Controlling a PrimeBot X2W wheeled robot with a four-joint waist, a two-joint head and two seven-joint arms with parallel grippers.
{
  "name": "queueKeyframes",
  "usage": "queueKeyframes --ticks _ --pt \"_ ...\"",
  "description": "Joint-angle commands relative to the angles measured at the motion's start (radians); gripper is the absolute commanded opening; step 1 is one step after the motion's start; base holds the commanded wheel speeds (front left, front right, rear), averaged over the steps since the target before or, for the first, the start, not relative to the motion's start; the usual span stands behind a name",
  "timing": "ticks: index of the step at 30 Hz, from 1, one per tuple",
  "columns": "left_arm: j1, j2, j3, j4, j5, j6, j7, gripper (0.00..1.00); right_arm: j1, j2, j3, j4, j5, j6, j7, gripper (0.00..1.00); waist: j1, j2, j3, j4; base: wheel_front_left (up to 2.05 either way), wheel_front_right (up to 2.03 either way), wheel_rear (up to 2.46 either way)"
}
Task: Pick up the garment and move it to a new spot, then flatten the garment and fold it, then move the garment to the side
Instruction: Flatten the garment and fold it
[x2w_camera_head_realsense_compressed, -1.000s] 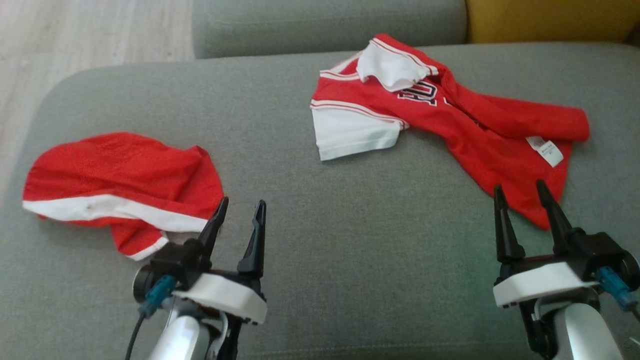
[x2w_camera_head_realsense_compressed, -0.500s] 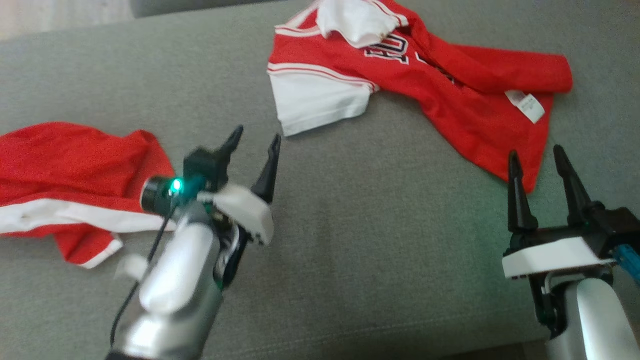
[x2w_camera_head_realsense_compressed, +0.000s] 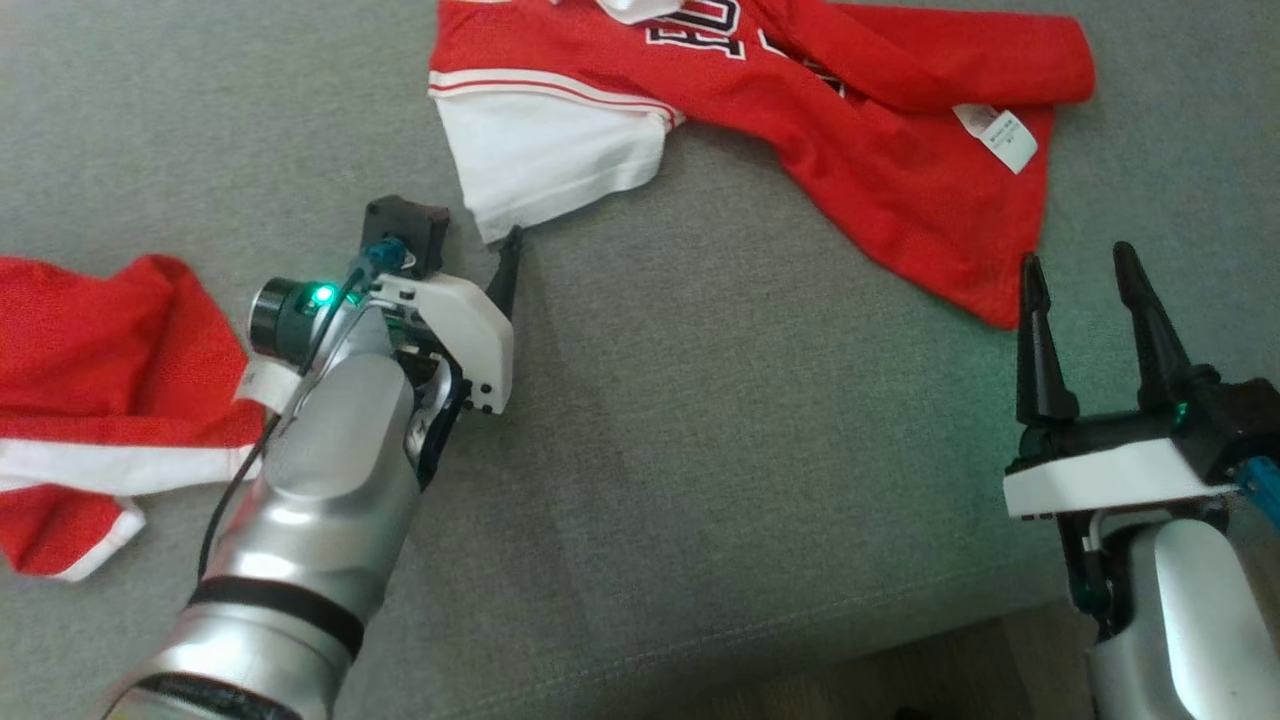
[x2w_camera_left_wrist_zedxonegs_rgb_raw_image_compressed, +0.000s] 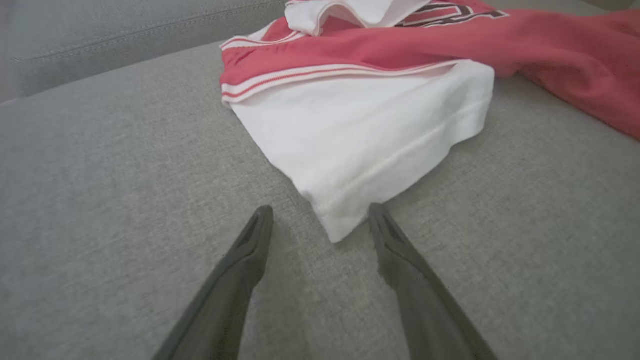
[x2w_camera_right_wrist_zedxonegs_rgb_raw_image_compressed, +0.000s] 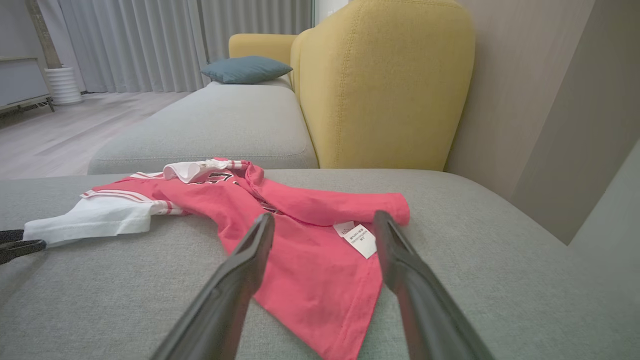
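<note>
The garment (x2w_camera_head_realsense_compressed: 800, 120) is a red shirt with white sleeves and a white label, lying crumpled on the grey sofa seat (x2w_camera_head_realsense_compressed: 700, 450) at the top of the head view. My left gripper (x2w_camera_head_realsense_compressed: 470, 235) is open and low over the seat. In the left wrist view its two fingers stand either side of the near corner of the garment's white sleeve (x2w_camera_left_wrist_zedxonegs_rgb_raw_image_compressed: 380, 125), and the left gripper (x2w_camera_left_wrist_zedxonegs_rgb_raw_image_compressed: 321, 209) holds nothing. My right gripper (x2w_camera_head_realsense_compressed: 1076, 256) is open just short of the garment's red hem. In the right wrist view, the right gripper (x2w_camera_right_wrist_zedxonegs_rgb_raw_image_compressed: 324, 216) points at the garment (x2w_camera_right_wrist_zedxonegs_rgb_raw_image_compressed: 300, 240).
A second red cloth with a white stripe (x2w_camera_head_realsense_compressed: 100, 380) lies at the left of the seat. The seat's front edge and floor (x2w_camera_head_realsense_compressed: 900, 680) show at the bottom right. A yellow backrest (x2w_camera_right_wrist_zedxonegs_rgb_raw_image_compressed: 385, 85) and a blue cushion (x2w_camera_right_wrist_zedxonegs_rgb_raw_image_compressed: 247, 69) stand beyond the garment.
The head camera has tilted down, shifting the whole picture. My left arm has reached forward and right from beside the striped cloth to the sleeve's corner. The right gripper has moved a little to the right.
</note>
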Motion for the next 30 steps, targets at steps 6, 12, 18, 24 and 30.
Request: queueKeyframes --ticks 6,12,18,24,30 --pt "-0.099 0.017 0.023 0.071 -0.011 -0.006 -0.058 1.00 -0.037 -0.004 0.031 -0.022 0.016 -0.001 -0.022 1.00 0.0000 0.0000 0.029 -0.036 0.00 0.00 0.00" --pt "-0.127 0.017 0.012 0.112 -0.018 -0.010 -0.095 1.00 -0.041 -0.004 0.034 -0.013 0.021 -0.001 -0.030 1.00 0.0000 0.0000 0.037 -0.047 0.00 0.00 0.00" --pt "-0.122 0.016 -0.010 0.099 -0.043 -0.030 -0.140 0.00 -0.038 -0.004 0.029 0.006 0.017 -0.001 -0.035 1.00 0.0000 0.0000 0.017 -0.040 0.00 0.00 0.00" --pt "-0.064 0.016 -0.027 0.009 -0.084 -0.031 -0.154 0.00 -0.026 -0.004 0.020 0.025 0.003 -0.001 -0.031 1.00 0.0000 0.0000 -0.037 -0.009 0.00 0.00 0.00" --pt "0.033 0.016 0.001 -0.170 -0.090 -0.007 -0.154 0.00 -0.004 -0.004 0.008 0.051 -0.012 -0.001 -0.021 1.00 0.0000 0.0000 -0.103 0.035 0.00 0.00 0.00"
